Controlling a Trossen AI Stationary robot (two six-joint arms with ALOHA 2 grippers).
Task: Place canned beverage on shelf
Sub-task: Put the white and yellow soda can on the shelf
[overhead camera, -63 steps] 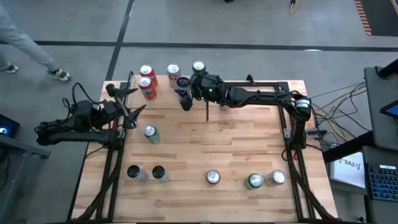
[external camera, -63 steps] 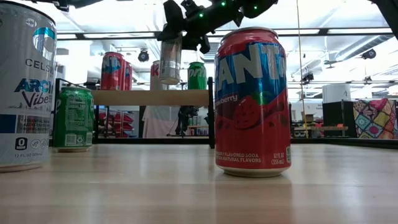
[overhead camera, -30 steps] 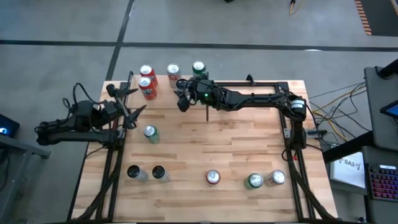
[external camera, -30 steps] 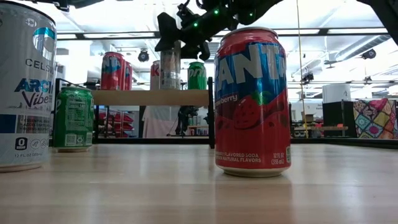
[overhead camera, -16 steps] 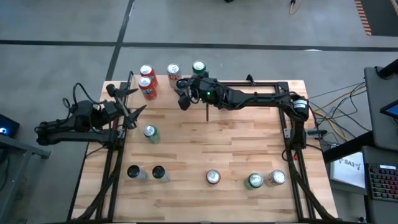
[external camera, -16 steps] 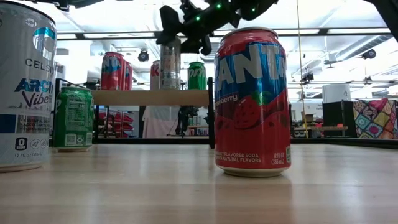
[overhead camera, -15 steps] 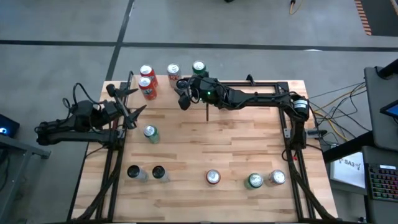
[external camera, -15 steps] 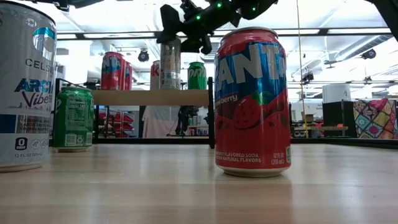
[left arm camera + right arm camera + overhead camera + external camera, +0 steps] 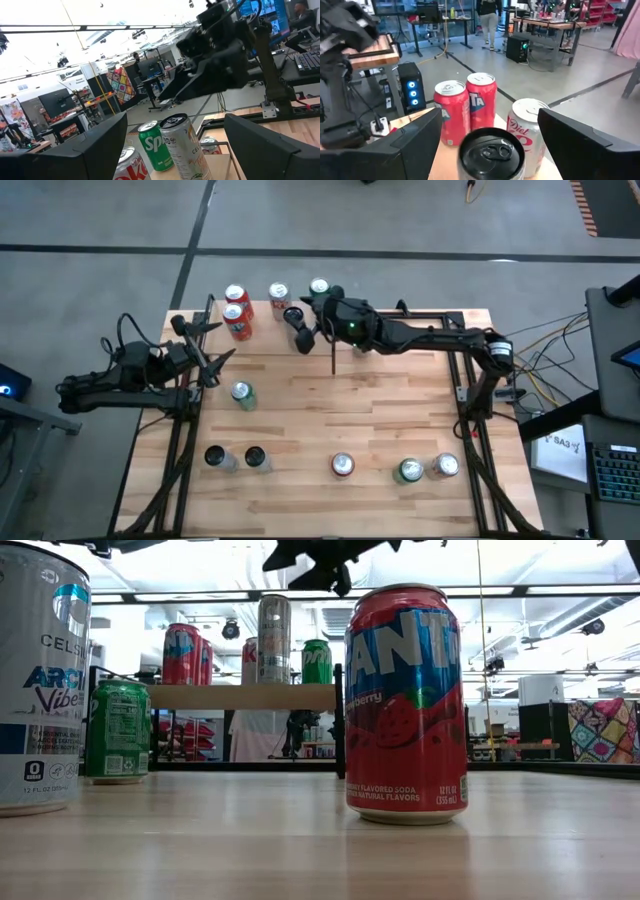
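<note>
The shelf (image 9: 262, 330) at the table's far left holds five cans: two red ones (image 9: 236, 310) at its left, a white diet can (image 9: 279, 294), a green can (image 9: 319, 287) at the far right, and the tall silver can (image 9: 295, 316) standing upright nearest the shelf's front. On the table (image 9: 380, 420) stand seven more: one green-topped can (image 9: 241, 392) at the left, two dark-topped ones (image 9: 234, 457) at the near left, three (image 9: 398, 468) along the near edge, and one under the right arm.

The right gripper (image 9: 318, 314) hangs just right of the silver can, fingers spread wide and holding nothing; half a second ago it was around that can, and now it has lifted clear. The left gripper (image 9: 208, 352) waits at the table's left edge, fingers wide apart and empty, unmoved.
</note>
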